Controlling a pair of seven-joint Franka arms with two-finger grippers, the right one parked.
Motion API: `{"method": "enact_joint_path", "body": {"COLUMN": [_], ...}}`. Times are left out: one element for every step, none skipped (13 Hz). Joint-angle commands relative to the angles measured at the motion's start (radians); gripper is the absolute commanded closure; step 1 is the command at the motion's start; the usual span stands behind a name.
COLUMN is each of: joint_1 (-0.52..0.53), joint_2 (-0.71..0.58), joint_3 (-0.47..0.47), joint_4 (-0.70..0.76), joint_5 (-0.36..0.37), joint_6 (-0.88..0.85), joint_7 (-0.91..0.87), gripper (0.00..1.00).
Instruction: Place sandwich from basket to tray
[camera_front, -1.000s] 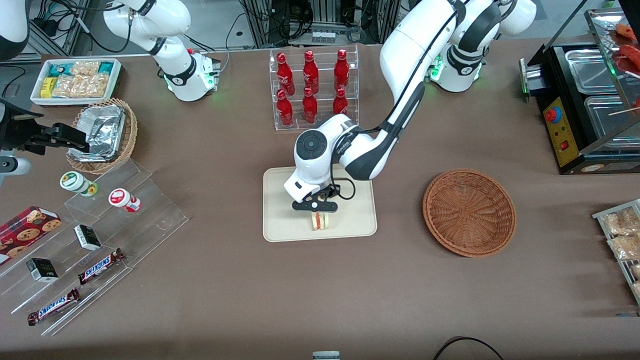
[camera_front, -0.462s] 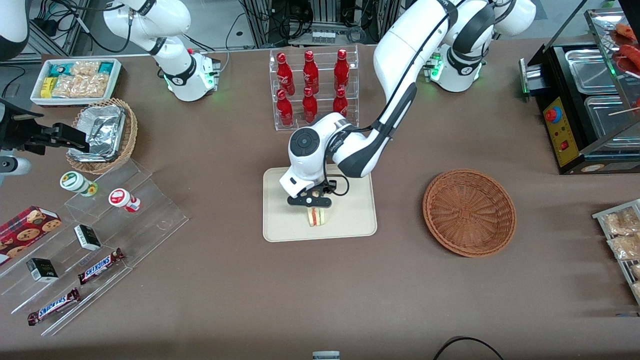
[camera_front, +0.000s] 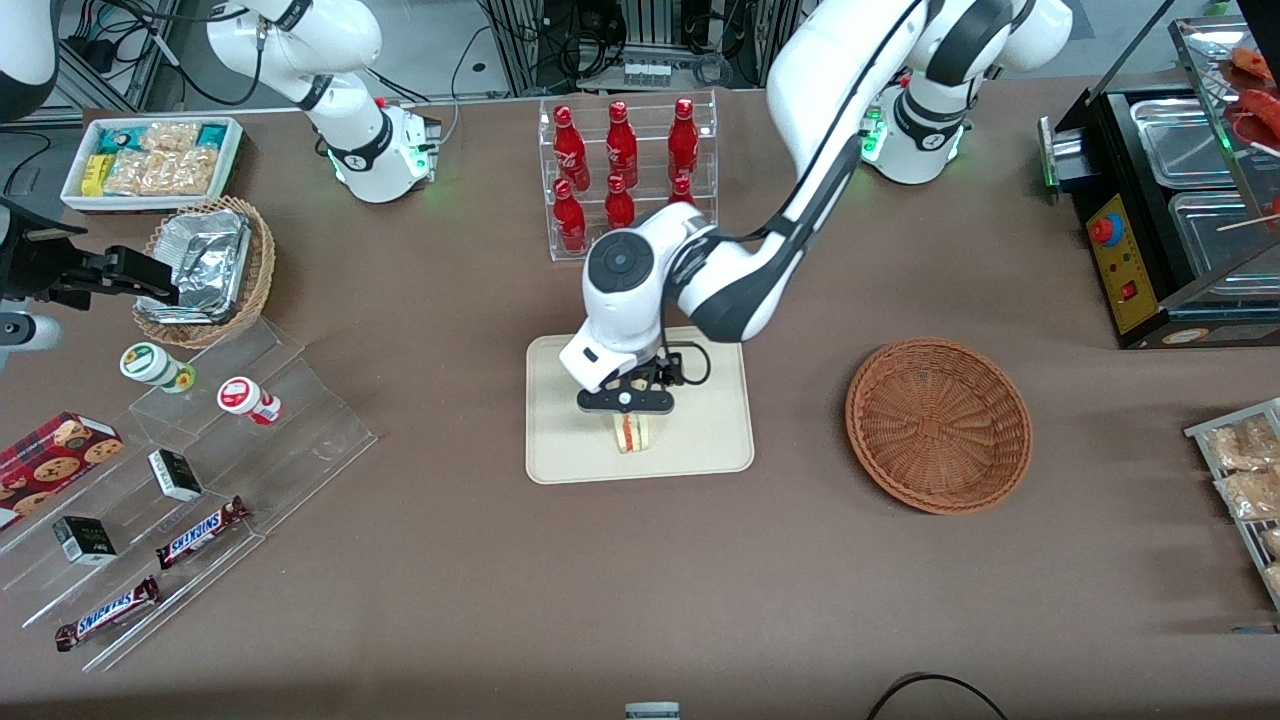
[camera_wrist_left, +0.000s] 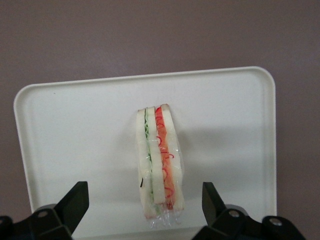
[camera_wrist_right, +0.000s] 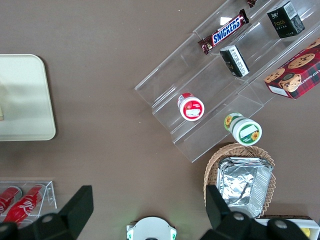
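At the front view's centre, the gripper hovers wide open, holding nothing, above the wrapped sandwich standing on the tray.

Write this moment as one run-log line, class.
end effector: open, above sandwich | sandwich: standing on tray | right basket: empty | phase: released

One sandwich, one tray, two baskets, six red bottles, two Snickers bars.
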Motion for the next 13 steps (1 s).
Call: {"method": "enact_joint_path", "body": {"joint_1": [0.04, 0.064, 0.093, 0.122, 0.156, 0.19, 0.228, 0.265, 0.309, 0.352, 0.394, 0.44, 0.478], "joint_2": [-0.127, -0.164, -0.211, -0.256, -0.293, -0.336, -0.392, -0.446, -0.494, -0.535, -0.566, -0.593, -0.61], "joint_3": [0.004, 0.004, 0.004, 0.004, 0.004, 0.004, 0.004, 0.004, 0.004, 0.004, 0.004, 0.004, 0.004], "joint_4": [-0.023, -0.025, -0.034, -0.048, -0.057, -0.089, -0.135, -0.179, -0.222, -0.261, -0.29, -0.316, -0.335], "joint_5": [-0.03, -0.03, -0.028, -0.028, -0.025, -0.02, -0.017, -0.017, -0.017, -0.017, -0.017, -0.017, -0.017], "joint_6": [-0.101, -0.145, -0.217, -0.298, -0.343, -0.371, -0.377, -0.379, -0.381, -0.388, -0.399, -0.404, -0.411], "joint_7": [-0.008, -0.008, -0.002, 0.009, 0.012, 0.026, 0.062, 0.132, 0.218, 0.306, 0.385, 0.47, 0.533], "gripper": [0.0, 0.0, 0.0, 0.0, 0.0, 0.0, 0.0, 0.0, 0.0, 0.0, 0.0, 0.0, 0.0]}}
